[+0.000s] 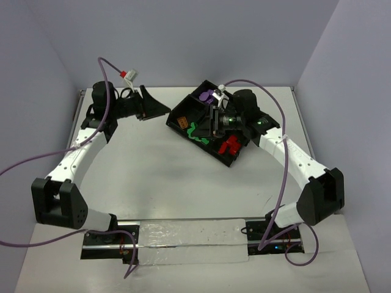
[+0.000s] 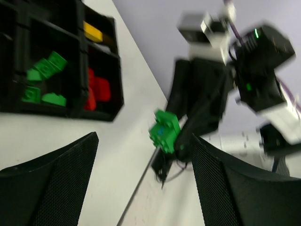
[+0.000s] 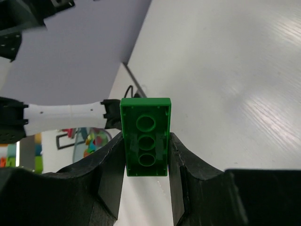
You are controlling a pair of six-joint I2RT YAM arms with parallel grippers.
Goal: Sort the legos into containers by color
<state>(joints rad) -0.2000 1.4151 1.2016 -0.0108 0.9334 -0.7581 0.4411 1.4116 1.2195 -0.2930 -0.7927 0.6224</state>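
The black divided tray (image 1: 175,113) lies at the back centre. Its compartments hold green legos (image 1: 197,133), red legos (image 1: 230,146), a purple piece (image 1: 208,96) and an orange-brown one (image 1: 182,122). My right gripper (image 3: 146,162) is shut on a green lego (image 3: 146,135), whose hollow underside faces the camera, and hovers over the tray (image 1: 215,121). The left wrist view shows that green lego (image 2: 165,131) held in the air beside the tray (image 2: 83,61), with green (image 2: 44,70), red (image 2: 98,89) and yellow (image 2: 92,32) legos inside. My left gripper (image 2: 143,179) is open and empty, left of the tray (image 1: 151,107).
The white table's back edge meets the lilac walls just behind the tray. A transparent sheet (image 1: 189,241) lies at the near edge between the arm bases. Purple cables (image 1: 110,79) loop over both arms.
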